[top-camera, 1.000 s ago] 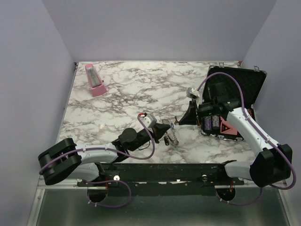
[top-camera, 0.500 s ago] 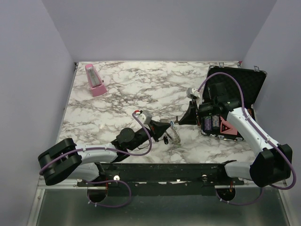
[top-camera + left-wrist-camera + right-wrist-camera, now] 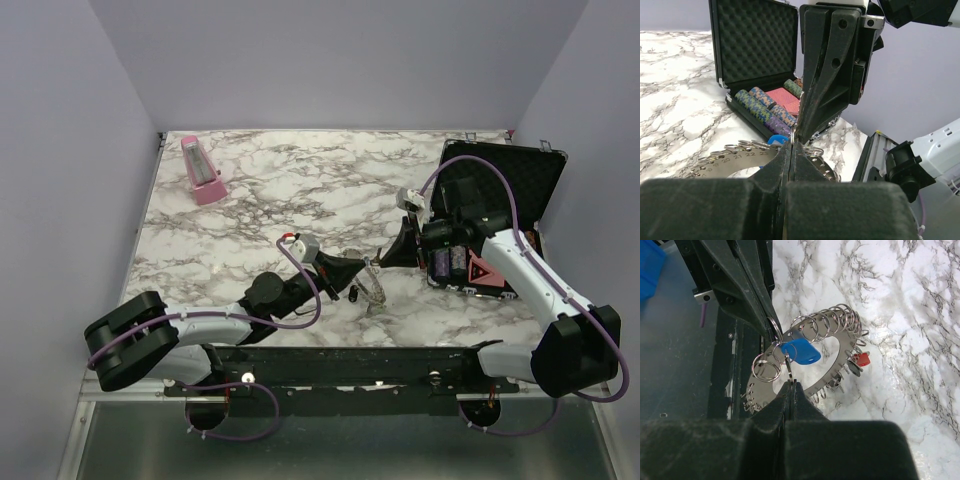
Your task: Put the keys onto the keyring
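Note:
The keyring (image 3: 832,377) (image 3: 372,287) is a flat grey toothed plate carrying many small wire loops, and it sits tilted just above the marble between my two grippers. My right gripper (image 3: 791,383) is shut on the thin metal blade of a blue-headed key (image 3: 800,351) that hangs in a loop. A red key (image 3: 860,359) and a black key (image 3: 855,368) hang on the far rim. My left gripper (image 3: 791,142) is shut on a small wire loop at the plate's edge. Its fingers (image 3: 747,285) come in from the upper left in the right wrist view.
An open black foam-lined case (image 3: 500,180) holding rows of poker chips (image 3: 760,102) lies at the right under the right arm. A pink metronome (image 3: 203,172) stands at the back left. The table's near edge and black rail (image 3: 350,360) run just in front of the keyring.
My left wrist has risen slightly and turned. The keyring and the right gripper have stayed almost where they were.

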{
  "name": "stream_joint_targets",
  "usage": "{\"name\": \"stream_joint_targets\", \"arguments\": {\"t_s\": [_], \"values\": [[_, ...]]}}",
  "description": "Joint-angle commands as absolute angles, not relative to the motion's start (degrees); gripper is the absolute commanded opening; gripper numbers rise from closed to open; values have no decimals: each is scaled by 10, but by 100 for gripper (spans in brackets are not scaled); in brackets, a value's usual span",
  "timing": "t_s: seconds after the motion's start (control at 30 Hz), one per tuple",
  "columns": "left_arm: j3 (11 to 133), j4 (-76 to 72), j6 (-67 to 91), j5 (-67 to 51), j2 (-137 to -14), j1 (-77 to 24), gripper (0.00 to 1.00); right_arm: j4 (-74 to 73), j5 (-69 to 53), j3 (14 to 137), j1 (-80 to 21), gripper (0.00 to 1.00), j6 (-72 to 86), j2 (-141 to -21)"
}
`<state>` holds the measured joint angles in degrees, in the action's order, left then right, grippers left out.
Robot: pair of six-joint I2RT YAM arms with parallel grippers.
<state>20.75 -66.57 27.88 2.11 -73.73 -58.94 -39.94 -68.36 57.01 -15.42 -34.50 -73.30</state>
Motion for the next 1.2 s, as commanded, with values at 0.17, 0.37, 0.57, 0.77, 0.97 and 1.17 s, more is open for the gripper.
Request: {"name": "stream_joint_targets", "arguments": {"t_s": [0.17,0.37,0.57,0.77,0.97,1.17], "values": [[203,-690,258,-25,-716,-578,0,-388,-688,565,-153,1,-333,-733],[204,-637,252,-96,-715,-567,0,-385,-702,569,-154,2,-329,-729],[224,-617,260,-141,-732,-558,0,-374,-722,562,-153,2,-317,-727],[243,-599,277,-156,-751,-549,0,-389,-745,562,-153,2,-336,-722],[247,-595,284,-174,-753,-543,0,-391,-747,559,-154,6,-341,-722],[234,-607,295,-176,-738,-531,0,-397,-743,557,-154,11,-351,-722]]}}
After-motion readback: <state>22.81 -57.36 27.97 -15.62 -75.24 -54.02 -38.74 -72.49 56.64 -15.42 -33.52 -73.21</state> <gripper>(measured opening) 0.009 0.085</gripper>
